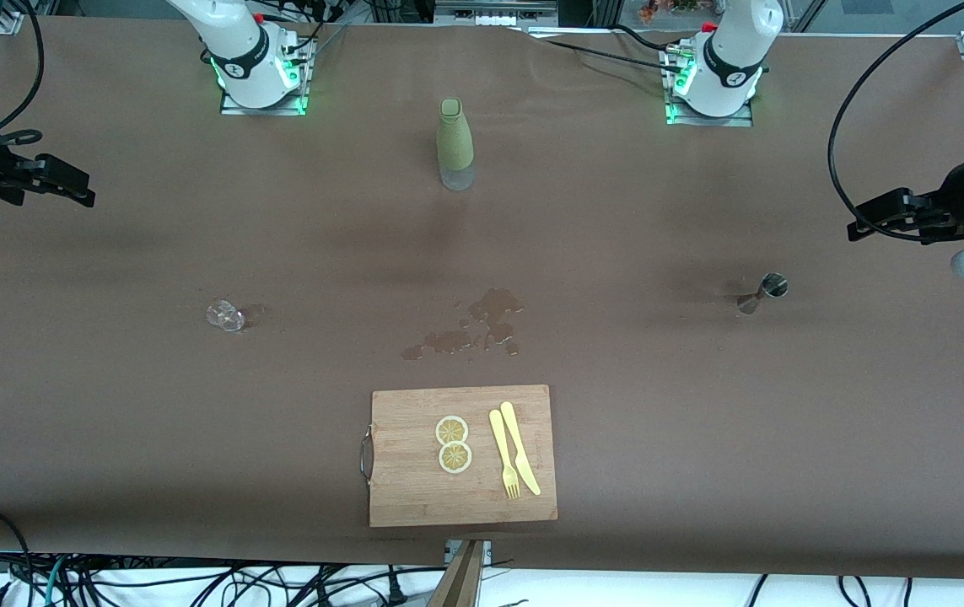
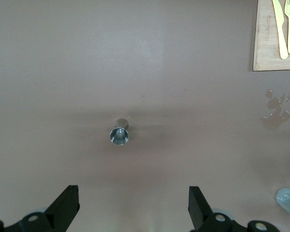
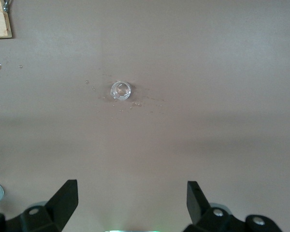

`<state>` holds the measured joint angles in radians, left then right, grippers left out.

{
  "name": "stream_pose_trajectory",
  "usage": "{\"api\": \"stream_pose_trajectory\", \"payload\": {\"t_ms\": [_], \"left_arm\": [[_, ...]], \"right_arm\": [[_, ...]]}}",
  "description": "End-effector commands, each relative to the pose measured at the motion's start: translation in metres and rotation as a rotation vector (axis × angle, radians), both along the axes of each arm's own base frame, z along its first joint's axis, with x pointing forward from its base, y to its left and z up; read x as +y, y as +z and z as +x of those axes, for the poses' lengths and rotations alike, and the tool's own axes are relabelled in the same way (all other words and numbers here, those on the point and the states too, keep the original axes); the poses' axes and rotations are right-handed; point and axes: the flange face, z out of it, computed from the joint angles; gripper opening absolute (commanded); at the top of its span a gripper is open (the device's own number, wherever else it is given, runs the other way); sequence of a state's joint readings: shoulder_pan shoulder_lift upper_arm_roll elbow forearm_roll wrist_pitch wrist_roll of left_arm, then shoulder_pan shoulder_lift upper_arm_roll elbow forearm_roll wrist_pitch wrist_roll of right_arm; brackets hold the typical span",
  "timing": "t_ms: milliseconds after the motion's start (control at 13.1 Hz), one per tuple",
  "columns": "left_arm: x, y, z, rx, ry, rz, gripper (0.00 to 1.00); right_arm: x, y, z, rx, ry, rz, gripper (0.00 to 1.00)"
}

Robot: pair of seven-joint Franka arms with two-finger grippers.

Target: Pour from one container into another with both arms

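Nearest the front camera lies a wooden cutting board [image 1: 414, 489] carrying two lemon slices [image 1: 453, 443], a yellow fork [image 1: 503, 453] and a yellow knife [image 1: 520, 447]. Just farther from the camera, a wet spill [image 1: 482, 324] darkens the brown counter [image 1: 659, 421]. A small clear glass [image 1: 226, 316] stands toward the right arm's end of the counter; whether it holds anything cannot be told. A metal jigger [image 1: 764, 292] stands toward the left arm's end, its upper cup showing only bare metal inside. A bottle [image 1: 455, 143] in a green sleeve stands upright between the two arm bases, with its clear bottom visible. The left gripper [image 2: 133, 208] hovers open and empty high over the counter, well away from the jigger. The right gripper [image 3: 131, 203] hovers open and empty high over the counter, well away from the glass.
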<state>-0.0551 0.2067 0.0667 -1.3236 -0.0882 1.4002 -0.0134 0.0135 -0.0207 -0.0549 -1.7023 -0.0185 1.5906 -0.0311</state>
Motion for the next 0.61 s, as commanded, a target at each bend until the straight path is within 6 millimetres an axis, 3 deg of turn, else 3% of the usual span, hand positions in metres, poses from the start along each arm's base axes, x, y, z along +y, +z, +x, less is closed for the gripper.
{"api": "stream_pose_trajectory", "payload": {"t_ms": [0, 153, 306, 536], "left_arm": [[0.013, -0.001, 0.002, -0.001, 0.023, 0.016, 1.0], [0.039, -0.018, 0.008, 0.026, 0.033, 0.012, 1.0], [0.066, -0.024, 0.008, 0.028, -0.063, -0.01, 1.0], [0.138, -0.055, 0.009, 0.051, -0.087, -0.082, 1.0]], "right_arm": [[-0.002, 0.004, 0.001, -0.004, -0.002, 0.014, 1.0], [-0.003, 0.004, 0.001, -0.006, -0.004, 0.014, 1.0], [-0.003, 0.004, 0.001, -0.004, -0.004, 0.014, 1.0], [-0.002, 0.0, 0.0, 0.011, -0.008, 0.012, 1.0]]}}
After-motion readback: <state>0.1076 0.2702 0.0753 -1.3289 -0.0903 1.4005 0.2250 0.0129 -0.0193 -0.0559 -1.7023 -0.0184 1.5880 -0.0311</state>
